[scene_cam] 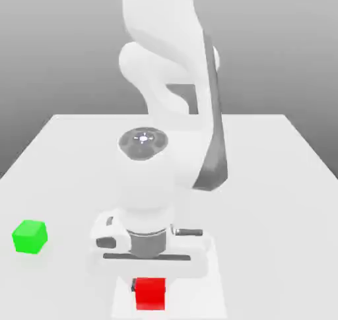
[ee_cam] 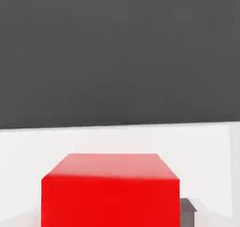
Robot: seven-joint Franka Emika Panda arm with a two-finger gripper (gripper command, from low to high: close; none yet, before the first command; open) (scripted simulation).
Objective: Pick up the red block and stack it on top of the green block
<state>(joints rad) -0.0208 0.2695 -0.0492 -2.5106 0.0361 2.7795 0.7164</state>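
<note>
1. Surface (scene_cam: 264,213): pale, wide.
2. Robot arm (scene_cam: 145,180): white, reaching down.
3. End effector (scene_cam: 150,286): low, at red block (scene_cam: 150,295).
4. Green block (scene_cam: 30,237): on surface, exterior view's left, well apart from red block.
5. Blocks: 2 total.

From my fingers toward the exterior view's left, I see open tabletop (scene_cam: 72,180). Beyond it, the green block (scene_cam: 30,237) stands in the way.

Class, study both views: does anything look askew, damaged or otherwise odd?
Nothing stands out. The red block and the green block look whole, and the green one sits flat on the table, off toward the exterior view's left.
</note>
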